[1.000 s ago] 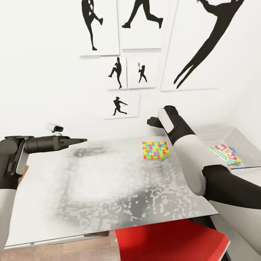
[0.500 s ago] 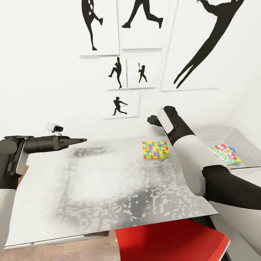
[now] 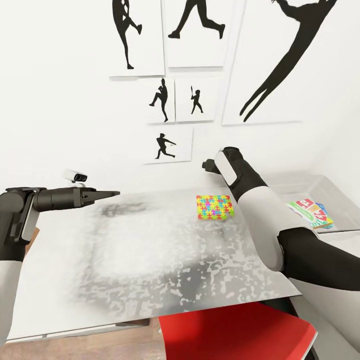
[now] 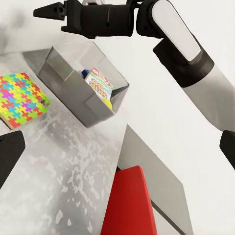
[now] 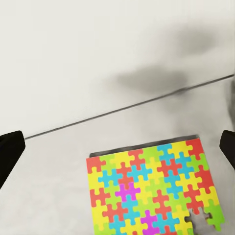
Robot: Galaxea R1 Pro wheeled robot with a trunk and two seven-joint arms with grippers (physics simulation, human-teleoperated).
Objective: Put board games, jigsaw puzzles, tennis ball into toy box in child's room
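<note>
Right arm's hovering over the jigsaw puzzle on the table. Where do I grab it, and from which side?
The jigsaw puzzle lies flat on the table, so nothing offers from above. Probably best to pinch the thin edge nearest the right gripper, coming in low from the wall side; its fingers don't yet straddle that edge.

Multicoloured jigsaw puzzle [image 3: 215,207]; glossy mottled grey table [image 3: 150,260]; red, perhaps a chair [image 3: 235,332].

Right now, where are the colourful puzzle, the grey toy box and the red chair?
jigsaw puzzle [image 3: 215,207]: head view, middle of its top face.
toy box [image 4: 68,83]: left wrist view, its near side wall.
red chair [image 3: 235,332]: head view, its seat.
</note>
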